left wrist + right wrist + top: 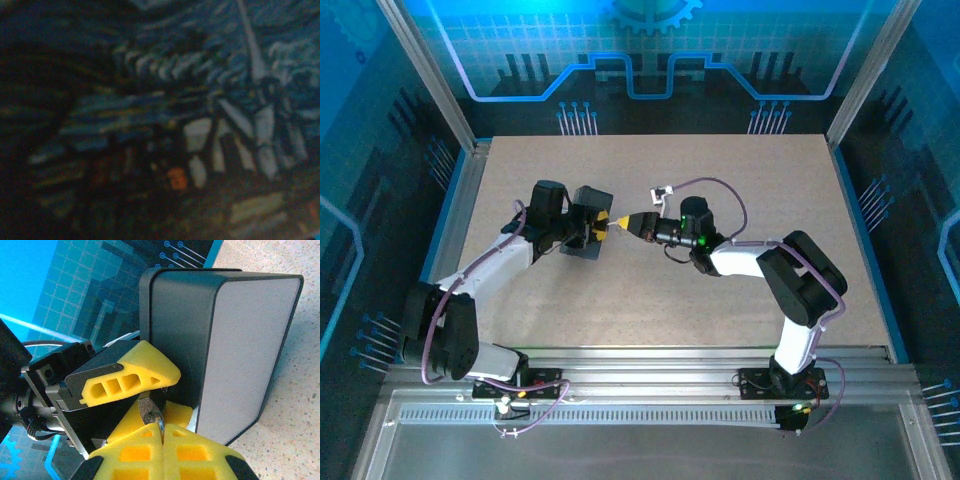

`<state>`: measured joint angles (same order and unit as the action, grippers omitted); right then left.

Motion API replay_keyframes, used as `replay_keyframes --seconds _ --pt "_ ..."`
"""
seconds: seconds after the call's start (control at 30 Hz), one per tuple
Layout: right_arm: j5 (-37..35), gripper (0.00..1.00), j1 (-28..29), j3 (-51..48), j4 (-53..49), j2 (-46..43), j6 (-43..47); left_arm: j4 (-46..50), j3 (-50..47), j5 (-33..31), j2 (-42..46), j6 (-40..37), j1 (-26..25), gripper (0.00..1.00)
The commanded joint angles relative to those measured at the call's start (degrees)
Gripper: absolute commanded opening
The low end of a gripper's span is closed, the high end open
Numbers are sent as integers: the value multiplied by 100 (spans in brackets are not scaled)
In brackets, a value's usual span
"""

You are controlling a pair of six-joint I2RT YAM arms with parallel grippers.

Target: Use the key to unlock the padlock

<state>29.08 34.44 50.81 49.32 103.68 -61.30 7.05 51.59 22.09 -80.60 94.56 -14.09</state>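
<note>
The tiny dark padlock [149, 409] sits between the yellow fingers of my left gripper [156, 399], which is shut on it. My right gripper [162, 431] is shut on the key [161, 425], a thin pale sliver sticking out from its closed yellow tips, with its end at the padlock's near face. How deep the key sits I cannot tell. From above, the left gripper [604, 226] and the right gripper [624, 226] meet tip to tip at mid-table. The left wrist view is dark and blurred.
A dark box [245, 340] with a pale grey side stands right behind the padlock, against the left gripper; from above the box [590, 205] is mid-table. Its swirly print [200, 75] is close to the left wrist camera. A small white piece [666, 192] is fixed to the right gripper.
</note>
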Motion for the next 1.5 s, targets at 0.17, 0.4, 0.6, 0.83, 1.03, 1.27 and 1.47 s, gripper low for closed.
replay_keyframes --seconds 0.17,0.4,0.6,0.83,1.03,1.27,1.47 --pt "149 0 248 272 122 247 9 -208 -61 -28 224 38 -17 0" --pt "271 0 257 209 132 198 4 -369 -149 -71 211 115 -6 0" --pt "357 0 272 117 214 179 -22 -371 -156 -90 228 146 19 0" --pt "370 0 396 71 381 200 2 -362 -110 -121 229 177 29 0" --pt "305 0 450 35 461 235 -5 -325 -85 -135 242 164 31 0" --pt "304 0 347 -9 467 234 -5 -145 3 18 199 -96 35 0" --pt "374 0 222 -197 395 60 65 142 38 227 116 -479 157 0"
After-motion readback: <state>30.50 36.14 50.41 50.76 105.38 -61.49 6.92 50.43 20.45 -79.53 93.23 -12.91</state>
